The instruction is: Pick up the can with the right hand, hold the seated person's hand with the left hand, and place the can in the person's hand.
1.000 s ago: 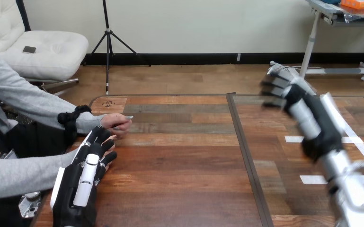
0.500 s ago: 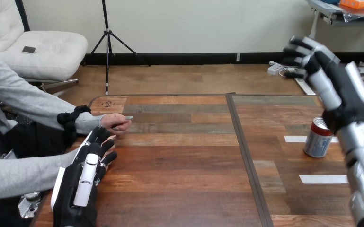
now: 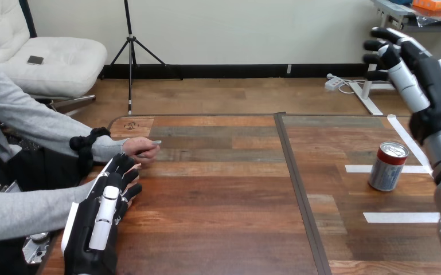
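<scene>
At the far left the person's hand [image 3: 139,148] rests on the table [image 3: 223,200], holding nothing. Just nearer, my left hand [image 3: 100,215] lies where it lay a second ago, over the end of the person's other sleeve [image 3: 17,215]. I cannot tell whether it grips anything there.

The change is all on the right. The can [image 3: 387,167] was hidden behind my right hand a second ago and now stands uncovered on the right part of the table, between two white tape strips [image 3: 400,217]. It is upright, its long axis vertical and its red-rimmed top pointing up.

My right hand [image 3: 427,80] has swung up and away to the far right. It now sits high above the can and well apart from it, fingers spread and holding nothing. I judge the pick-up is still to do, so the hand must come back down.
</scene>
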Robot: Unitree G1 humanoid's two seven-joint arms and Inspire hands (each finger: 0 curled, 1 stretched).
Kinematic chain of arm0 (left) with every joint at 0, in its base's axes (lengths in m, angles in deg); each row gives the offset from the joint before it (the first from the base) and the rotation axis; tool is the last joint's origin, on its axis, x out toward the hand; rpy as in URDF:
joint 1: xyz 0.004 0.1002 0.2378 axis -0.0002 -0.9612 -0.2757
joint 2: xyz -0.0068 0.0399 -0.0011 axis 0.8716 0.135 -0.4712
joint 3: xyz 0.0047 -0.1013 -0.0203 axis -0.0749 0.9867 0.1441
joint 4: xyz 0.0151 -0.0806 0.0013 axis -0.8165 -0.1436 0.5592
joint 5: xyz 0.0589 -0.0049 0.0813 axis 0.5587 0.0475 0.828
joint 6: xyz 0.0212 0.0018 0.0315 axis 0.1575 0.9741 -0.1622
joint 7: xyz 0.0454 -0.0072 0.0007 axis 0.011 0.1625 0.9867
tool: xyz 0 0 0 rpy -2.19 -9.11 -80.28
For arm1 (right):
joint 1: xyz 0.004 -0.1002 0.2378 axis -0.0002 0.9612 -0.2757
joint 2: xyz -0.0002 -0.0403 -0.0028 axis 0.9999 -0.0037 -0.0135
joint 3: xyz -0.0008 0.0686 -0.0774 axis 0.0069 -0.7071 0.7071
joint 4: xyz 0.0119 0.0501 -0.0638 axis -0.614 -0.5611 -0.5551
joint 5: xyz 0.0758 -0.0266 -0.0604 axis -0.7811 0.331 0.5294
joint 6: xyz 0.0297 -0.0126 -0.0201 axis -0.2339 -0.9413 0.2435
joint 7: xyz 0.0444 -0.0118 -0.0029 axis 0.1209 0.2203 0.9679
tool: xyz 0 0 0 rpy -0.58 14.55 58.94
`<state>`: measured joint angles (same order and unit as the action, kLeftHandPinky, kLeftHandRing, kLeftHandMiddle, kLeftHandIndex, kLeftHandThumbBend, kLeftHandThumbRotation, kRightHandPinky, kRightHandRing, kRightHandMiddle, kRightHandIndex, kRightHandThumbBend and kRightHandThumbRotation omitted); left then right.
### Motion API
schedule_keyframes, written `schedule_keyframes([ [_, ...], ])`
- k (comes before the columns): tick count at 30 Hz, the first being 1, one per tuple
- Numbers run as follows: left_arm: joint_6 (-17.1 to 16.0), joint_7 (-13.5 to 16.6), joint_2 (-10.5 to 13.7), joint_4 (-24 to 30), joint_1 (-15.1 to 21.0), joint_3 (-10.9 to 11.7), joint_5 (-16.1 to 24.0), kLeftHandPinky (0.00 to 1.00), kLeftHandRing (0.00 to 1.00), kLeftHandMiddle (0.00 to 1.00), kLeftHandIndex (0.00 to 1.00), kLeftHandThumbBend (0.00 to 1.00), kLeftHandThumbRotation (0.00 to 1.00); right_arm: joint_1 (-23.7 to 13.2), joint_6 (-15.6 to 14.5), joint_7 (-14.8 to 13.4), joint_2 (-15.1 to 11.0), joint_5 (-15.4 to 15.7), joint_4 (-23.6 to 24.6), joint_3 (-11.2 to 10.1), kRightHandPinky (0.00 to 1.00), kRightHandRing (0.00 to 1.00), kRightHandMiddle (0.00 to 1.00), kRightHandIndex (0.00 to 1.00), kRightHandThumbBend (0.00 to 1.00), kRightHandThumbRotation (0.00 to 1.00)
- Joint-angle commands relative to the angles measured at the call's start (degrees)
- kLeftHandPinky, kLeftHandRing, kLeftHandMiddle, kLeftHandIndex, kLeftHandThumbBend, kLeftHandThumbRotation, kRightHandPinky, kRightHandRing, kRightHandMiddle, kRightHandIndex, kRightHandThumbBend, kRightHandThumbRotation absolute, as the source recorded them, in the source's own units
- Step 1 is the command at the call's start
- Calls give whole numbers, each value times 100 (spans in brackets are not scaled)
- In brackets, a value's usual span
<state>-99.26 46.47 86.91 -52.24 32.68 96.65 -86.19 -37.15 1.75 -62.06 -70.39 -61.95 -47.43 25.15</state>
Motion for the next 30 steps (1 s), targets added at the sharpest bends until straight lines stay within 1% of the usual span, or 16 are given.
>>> schedule_keyframes([
  [1, -69, -89, 89, 135, 297, 2, 14, 85, 90, 90, 88, 53, 81, -566, -98, -163, -255, 93, -309, -44, 67, 78, 79, 81, 100, 79],
  [4, -55, -76, 107, 150, 285, -7, 45, 85, 90, 90, 88, 53, 82, -631, -145, -177, -308, 84, -438, -73, 69, 80, 80, 82, 100, 77],
  [9, -57, -67, 93, 140, 288, 5, 37, 86, 90, 90, 88, 53, 82, -708, -188, -386, -450, 271, -642, 0, 72, 82, 82, 83, 100, 75],
  [11, -64, -64, 87, 130, 291, 9, 36, 86, 90, 90, 88, 53, 82, -735, -201, -415, -483, 298, -721, -9, 73, 82, 83, 83, 100, 74],
  [13, -74, -55, 86, 117, 294, 11, 45, 86, 90, 90, 88, 53, 81, -761, -211, -403, -496, 292, -787, -35, 74, 84, 84, 84, 100, 71],
  [16, -89, -46, 78, 104, 301, 15, 47, 86, 90, 90, 87, 53, 81, -802, -276, -467, -536, 319, -895, -34, 76, 84, 84, 85, 100, 68],
  [19, -87, -15, 77, 120, 294, 10, 72, 86, 90, 89, 87, 52, 81, -826, -297, -599, -595, 422, -996, 15, 77, 85, 85, 85, 100, 65],
  [25, -76, -27, 87, 124, 289, 6, 74, 86, 90, 89, 87, 53, 82, -886, -423, -707, -622, 422, -1166, -42, 78, 84, 84, 86, 100, 58],
  [30, -66, -65, 71, 102, 302, 20, 26, 86, 90, 89, 87, 53, 81, -923, -588, -722, -615, 320, -1290, -136, 78, 84, 84, 87, 100, 50],
])
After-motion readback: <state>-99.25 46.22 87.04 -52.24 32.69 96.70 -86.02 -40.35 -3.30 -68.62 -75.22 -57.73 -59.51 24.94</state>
